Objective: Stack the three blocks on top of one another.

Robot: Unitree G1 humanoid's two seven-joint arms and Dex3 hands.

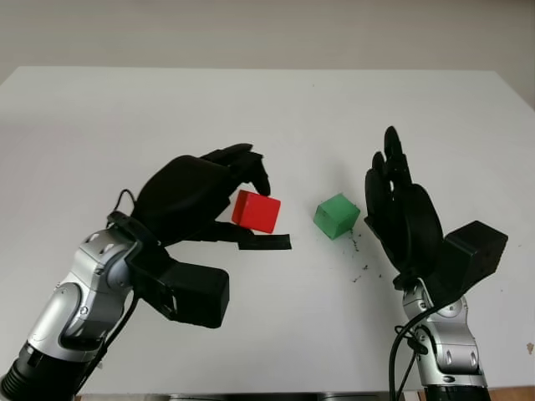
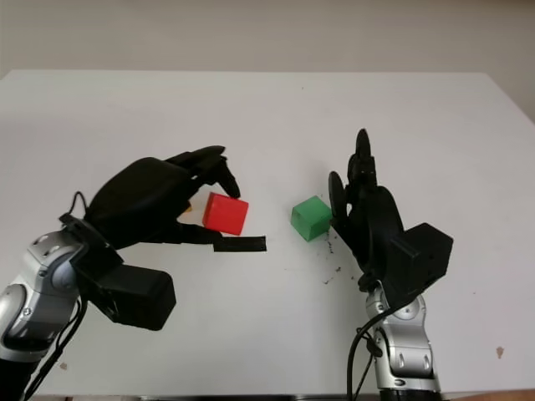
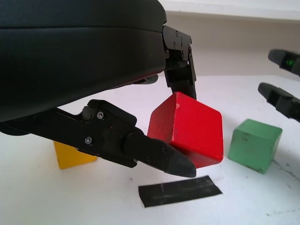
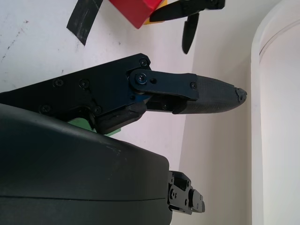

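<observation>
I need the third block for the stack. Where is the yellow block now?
The yellow block stands on the white table under the left robot hand, behind the red block which that robot hand grips; the left wrist view shows it best.

Left hand (image 1: 219, 190) raised over the table's middle-left, fingers (image 3: 154, 157) curled, pinching the red block (image 1: 256, 210) off the surface. Right hand (image 1: 399, 209) upright on the right, open, palm facing left, holding nothing.

A white table (image 1: 267, 109) fills most of the scene. Behind its far edge stands a plain beige wall (image 1: 267, 29).
</observation>
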